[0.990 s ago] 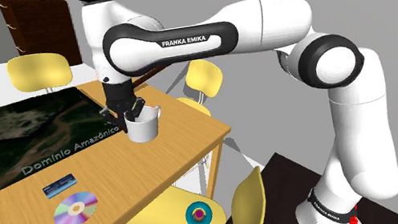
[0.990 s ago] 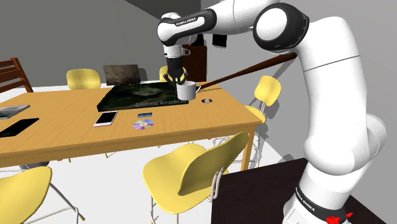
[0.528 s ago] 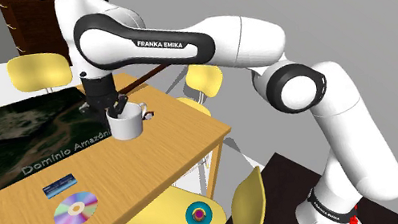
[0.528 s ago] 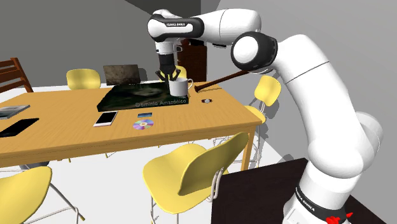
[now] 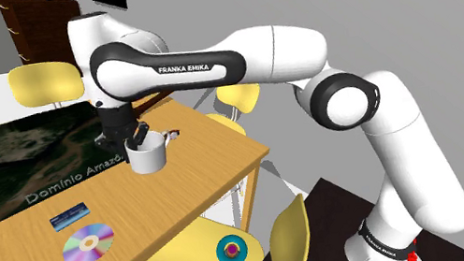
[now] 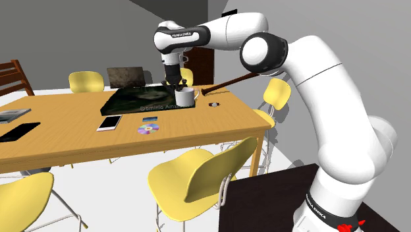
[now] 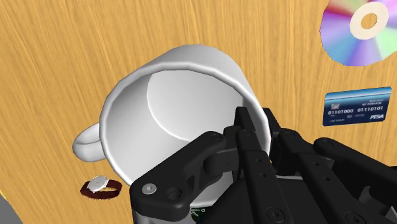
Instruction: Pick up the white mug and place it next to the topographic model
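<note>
My gripper (image 7: pixel 254 121) is clamped on the white mug (image 7: pixel 181 89), one finger inside its wall and one outside. My own black fingers hide that stretch of the rim. The mug sits low over the wooden table (image 5: pixel 203 172), just beside the end of the dark relief map (image 5: pixel 7 158) toward the shoulder view's right, but I cannot tell whether its base touches the wood. The map runs off that view's left edge, my hand cuts its lettering short, and a small wristwatch (image 7: pixel 100 186) lies by the mug's handle.
</note>
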